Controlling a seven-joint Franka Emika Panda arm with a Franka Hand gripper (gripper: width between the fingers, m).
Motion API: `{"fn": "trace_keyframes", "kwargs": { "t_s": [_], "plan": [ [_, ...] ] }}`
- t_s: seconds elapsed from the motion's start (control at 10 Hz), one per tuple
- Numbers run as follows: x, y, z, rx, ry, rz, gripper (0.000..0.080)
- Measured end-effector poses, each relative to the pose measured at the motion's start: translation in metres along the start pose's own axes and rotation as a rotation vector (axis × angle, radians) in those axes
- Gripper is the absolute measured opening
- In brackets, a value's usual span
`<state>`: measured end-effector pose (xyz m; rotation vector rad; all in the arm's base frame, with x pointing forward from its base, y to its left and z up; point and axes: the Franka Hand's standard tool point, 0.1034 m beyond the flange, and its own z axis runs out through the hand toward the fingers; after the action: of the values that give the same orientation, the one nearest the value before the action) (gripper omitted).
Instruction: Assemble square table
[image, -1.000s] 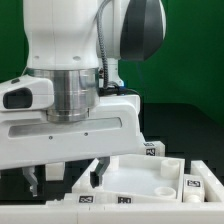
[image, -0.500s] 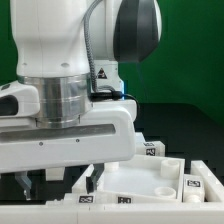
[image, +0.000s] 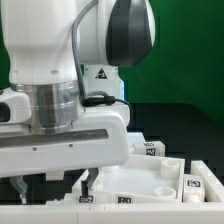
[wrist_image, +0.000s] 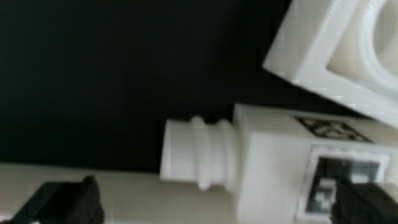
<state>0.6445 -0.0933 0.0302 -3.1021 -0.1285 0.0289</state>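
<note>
One gripper (image: 55, 185) is hanging low over the bench (image: 185, 125) at the exterior view's left, its two fingers spread wide and holding nothing. One slab (image: 150, 182) is lying to its right. Three tagged legs are showing: one leg (image: 150, 150) behind the slab, one leg (image: 195, 183) at its right end, one leg at its front left under the gripper.

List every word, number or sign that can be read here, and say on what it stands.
No words or numbers can be read.
Arm: a triangle sticker, too small to read.
Leg: a black-and-white tag, blurred, a pattern and no text.
</note>
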Motion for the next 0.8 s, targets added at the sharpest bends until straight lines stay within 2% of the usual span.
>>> {"fn": "trace_keyframes", "kwargs": {
  "t_s": [0.4,0.8],
  "plan": [
    [-0.002,0.003,0.003,-0.002,0.004,0.003,0.0649],
    [-0.007,0.022,0.002,-0.012,0.011,-0.015,0.0649]
  ]
}}
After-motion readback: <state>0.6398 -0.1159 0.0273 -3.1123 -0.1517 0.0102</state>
